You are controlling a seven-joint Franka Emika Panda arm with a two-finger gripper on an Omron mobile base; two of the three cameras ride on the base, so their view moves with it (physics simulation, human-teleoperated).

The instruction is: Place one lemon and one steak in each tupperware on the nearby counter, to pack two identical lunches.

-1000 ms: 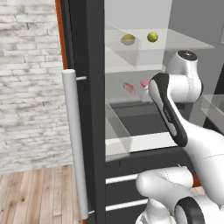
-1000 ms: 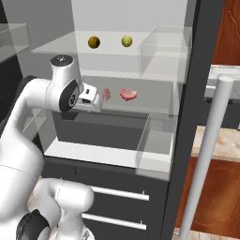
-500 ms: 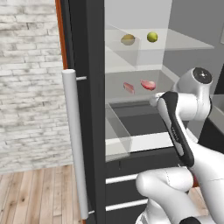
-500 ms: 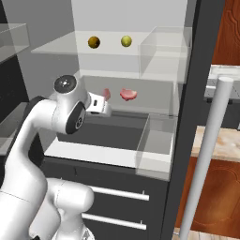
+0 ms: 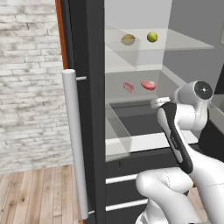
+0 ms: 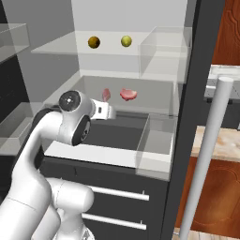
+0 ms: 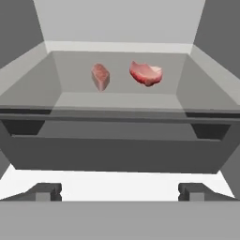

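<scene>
Two flat pink-red raw steaks [image 7: 146, 73] are being kept apart on the clear glass fridge shelf [image 7: 117, 101], while the empty two-finger gripper [image 7: 119, 191] is being held spread wide before its front edge.

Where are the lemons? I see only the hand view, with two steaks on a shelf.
Observer: Two lemons sit on the glass shelf above the steaks.
Operator: Are they alike?
Observer: No. One is dull orange-yellow, the other bright yellow-green.
Operator: Is my hand inside the fridge?
Observer: The hand points in at the level of the steak shelf, open and empty.
</scene>
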